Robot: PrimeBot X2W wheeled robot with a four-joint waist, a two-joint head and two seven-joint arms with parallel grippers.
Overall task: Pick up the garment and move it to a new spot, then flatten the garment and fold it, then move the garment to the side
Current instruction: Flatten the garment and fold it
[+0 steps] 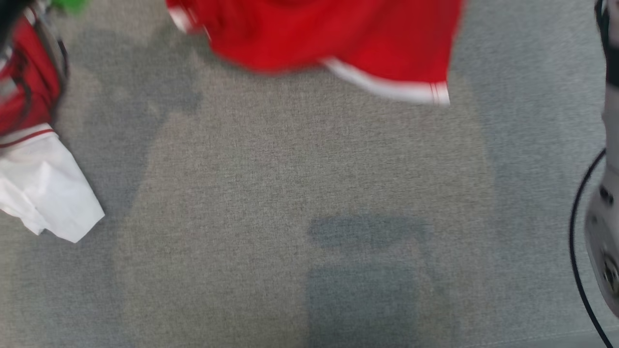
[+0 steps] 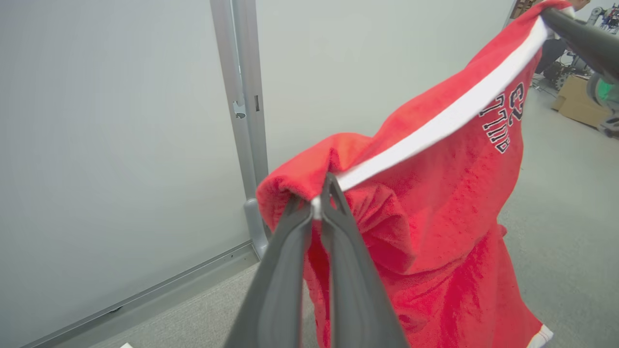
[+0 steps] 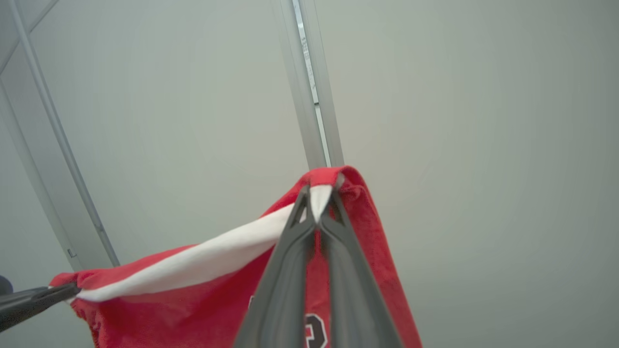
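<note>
Grey fabric surface (image 1: 290, 217) below; red jersey (image 2: 435, 217) hangs above it, stretched between 2 grippers. Left gripper (image 2: 314, 198) and right gripper (image 3: 320, 193) each clamped on its white trim (image 2: 435, 124). Risk: shallow pinch slips in transit, 1 corner drops, jersey bunches.

Head view down onto grey surface (image 1: 290, 193); both wrist views face wall (image 2: 121, 145), share garment (image 2: 435, 217).

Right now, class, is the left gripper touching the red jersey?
Touching. The left wrist view shows the left gripper shut on the white band of the red jersey, with cloth bunched around the pinch.
</note>
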